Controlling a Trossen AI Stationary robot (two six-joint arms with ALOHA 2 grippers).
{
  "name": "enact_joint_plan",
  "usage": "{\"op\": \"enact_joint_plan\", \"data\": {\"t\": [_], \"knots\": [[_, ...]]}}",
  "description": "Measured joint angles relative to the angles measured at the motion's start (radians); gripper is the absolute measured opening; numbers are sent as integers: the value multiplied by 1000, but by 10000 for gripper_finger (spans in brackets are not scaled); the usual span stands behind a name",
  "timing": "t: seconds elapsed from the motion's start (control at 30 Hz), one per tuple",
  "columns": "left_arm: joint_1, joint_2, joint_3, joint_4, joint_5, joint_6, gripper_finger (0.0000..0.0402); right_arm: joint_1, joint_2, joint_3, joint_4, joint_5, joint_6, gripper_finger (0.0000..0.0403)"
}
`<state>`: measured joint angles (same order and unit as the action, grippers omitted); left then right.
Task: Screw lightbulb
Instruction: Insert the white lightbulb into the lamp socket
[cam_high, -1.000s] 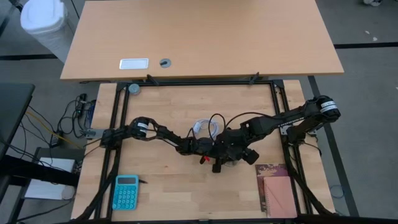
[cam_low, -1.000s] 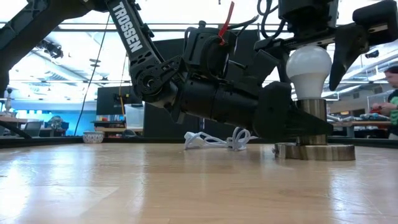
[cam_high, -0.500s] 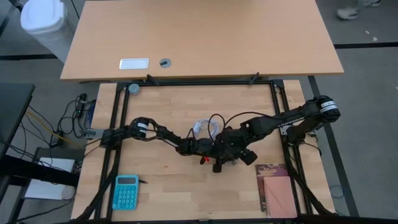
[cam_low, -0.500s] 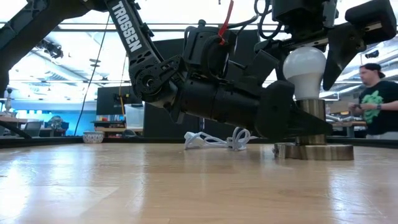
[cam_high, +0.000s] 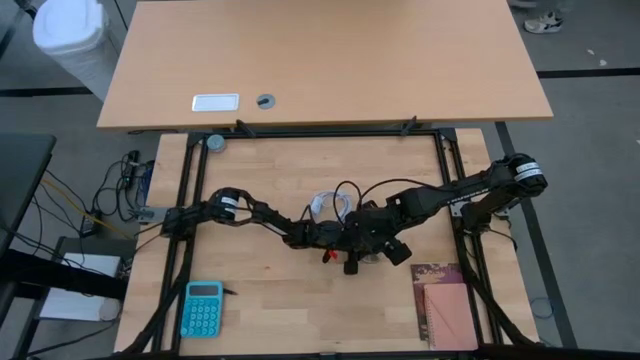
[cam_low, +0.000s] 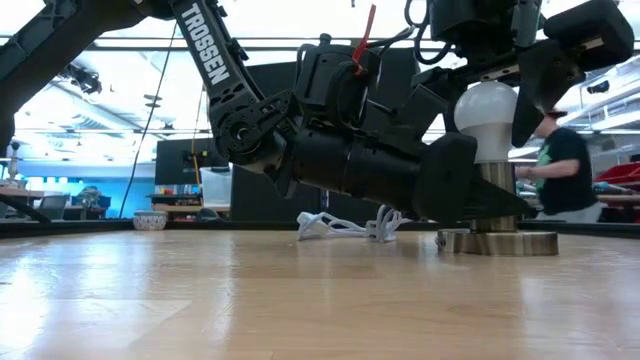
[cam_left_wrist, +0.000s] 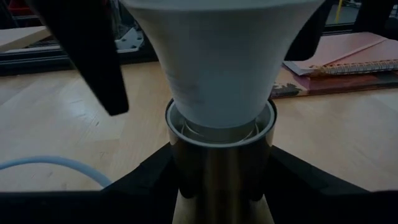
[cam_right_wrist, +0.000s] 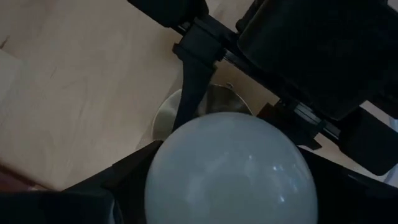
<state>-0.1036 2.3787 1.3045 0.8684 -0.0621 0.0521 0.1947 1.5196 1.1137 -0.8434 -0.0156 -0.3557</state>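
The white lightbulb (cam_low: 487, 118) stands upright with its neck (cam_left_wrist: 217, 93) in the brass socket (cam_left_wrist: 219, 162). The socket rises from a round flat base (cam_low: 497, 242) that rests on the table. My left gripper (cam_left_wrist: 219, 186) reaches in level and is shut on the socket's stem. My right gripper (cam_right_wrist: 230, 186) comes down from above, its fingers on either side of the bulb's globe (cam_right_wrist: 230, 168). In the high view both grippers (cam_high: 360, 245) meet at the middle of the table and hide the bulb. My left gripper pinches the socket's upright brass stem (cam_left_wrist: 186, 180) between its two fingers (cam_left_wrist: 146, 186), just below the rim. The fingers lie level and across the stem, and the base stays on the table. My right gripper clasps the widest part of the globe (cam_right_wrist: 155, 180) between its two fingers (cam_right_wrist: 106, 193). They point steeply down from above. The bulb stands upright in the socket.
A coiled white cable (cam_low: 345, 225) lies on the table behind the arms. A blue calculator (cam_high: 203, 307) sits near the front left, a pink notebook (cam_high: 447, 305) at the front right. A person (cam_low: 560, 170) walks in the room beyond the table.
My right gripper has rolled a little about its own downward line around the bulb's globe, staying in place; in the low view its finger now stands closer against the globe. My left gripper has kept its place on the stem.
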Motion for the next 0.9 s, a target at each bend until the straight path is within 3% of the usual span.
{"op": "enact_joint_plan", "data": {"t": [0.9], "knots": [[1, 0, 0, 0, -6, -3, 198, 1, 0, -1, 0, 3, 39, 307]]}}
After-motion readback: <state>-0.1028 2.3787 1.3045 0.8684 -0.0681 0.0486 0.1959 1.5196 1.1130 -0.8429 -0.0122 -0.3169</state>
